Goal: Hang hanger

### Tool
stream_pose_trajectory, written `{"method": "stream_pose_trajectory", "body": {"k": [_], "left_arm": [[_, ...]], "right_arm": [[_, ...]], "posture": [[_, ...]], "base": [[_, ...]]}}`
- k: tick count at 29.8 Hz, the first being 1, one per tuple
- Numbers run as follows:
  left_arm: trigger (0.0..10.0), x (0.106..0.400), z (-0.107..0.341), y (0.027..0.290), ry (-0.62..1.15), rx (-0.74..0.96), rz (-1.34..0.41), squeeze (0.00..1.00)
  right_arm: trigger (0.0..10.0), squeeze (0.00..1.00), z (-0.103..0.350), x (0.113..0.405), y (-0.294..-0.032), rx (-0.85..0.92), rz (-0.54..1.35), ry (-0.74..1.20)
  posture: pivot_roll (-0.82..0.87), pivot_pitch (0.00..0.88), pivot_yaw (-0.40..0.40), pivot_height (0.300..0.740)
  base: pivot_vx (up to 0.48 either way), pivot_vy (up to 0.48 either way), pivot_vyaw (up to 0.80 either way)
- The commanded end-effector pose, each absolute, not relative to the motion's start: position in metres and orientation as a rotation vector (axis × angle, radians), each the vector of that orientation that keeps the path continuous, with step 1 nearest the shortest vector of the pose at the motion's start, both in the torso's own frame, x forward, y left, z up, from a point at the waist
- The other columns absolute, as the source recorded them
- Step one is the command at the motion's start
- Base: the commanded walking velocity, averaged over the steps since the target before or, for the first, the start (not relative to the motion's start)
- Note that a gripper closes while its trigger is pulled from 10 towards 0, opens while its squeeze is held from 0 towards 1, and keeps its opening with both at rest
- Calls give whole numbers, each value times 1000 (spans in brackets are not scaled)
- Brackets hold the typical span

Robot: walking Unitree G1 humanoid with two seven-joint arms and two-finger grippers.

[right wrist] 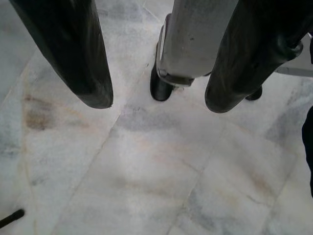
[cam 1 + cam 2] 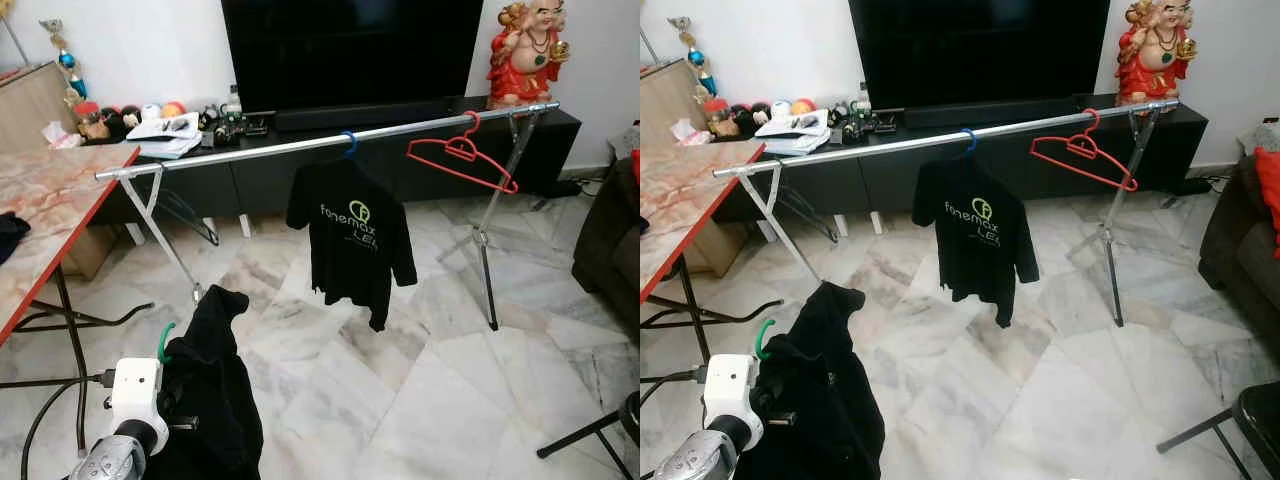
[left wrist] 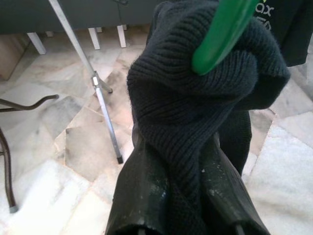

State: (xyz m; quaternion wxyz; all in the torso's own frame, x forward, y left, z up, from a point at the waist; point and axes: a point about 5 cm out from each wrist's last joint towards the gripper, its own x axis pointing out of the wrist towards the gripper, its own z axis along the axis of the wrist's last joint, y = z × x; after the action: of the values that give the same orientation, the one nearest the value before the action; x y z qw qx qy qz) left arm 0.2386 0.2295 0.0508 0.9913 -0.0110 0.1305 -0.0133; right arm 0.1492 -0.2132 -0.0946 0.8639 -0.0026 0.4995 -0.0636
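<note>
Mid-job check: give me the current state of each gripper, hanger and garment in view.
Left gripper: shut on the dark knit garment.
Dark knit garment: on green hanger, held up, not yet on the rail.
Right gripper: open, pointing at the floor.
Black T-shirt: hanging on the rail by a blue hanger.
Red hanger: empty, on the rail, tilted.

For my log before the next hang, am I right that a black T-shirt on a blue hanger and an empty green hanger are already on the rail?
Not quite: the empty hanger on the rail is red, as the left eye view shows. The black T-shirt does hang from a blue hanger. The green hanger is the one inside the dark garment held by the left pincer.
</note>
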Motion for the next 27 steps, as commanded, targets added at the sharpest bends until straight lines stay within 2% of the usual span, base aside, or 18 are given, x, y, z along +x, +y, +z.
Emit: {"method": "stream_pose_trajectory", "body": {"k": [1, 27], "left_arm": [[10000, 245, 60, 230, 229, -33, -25, 0], [10000, 247, 60, 208, 224, -69, -61, 0]], "right_arm": [[10000, 0, -95, 151, -209, -3, -128, 1043], [10000, 0, -90, 158, -217, -92, -62, 1033]], "posture": [[-65, 0, 106, 740], [-65, 0, 79, 740]], "base": [[334, 0, 0], [350, 0, 0]]}}
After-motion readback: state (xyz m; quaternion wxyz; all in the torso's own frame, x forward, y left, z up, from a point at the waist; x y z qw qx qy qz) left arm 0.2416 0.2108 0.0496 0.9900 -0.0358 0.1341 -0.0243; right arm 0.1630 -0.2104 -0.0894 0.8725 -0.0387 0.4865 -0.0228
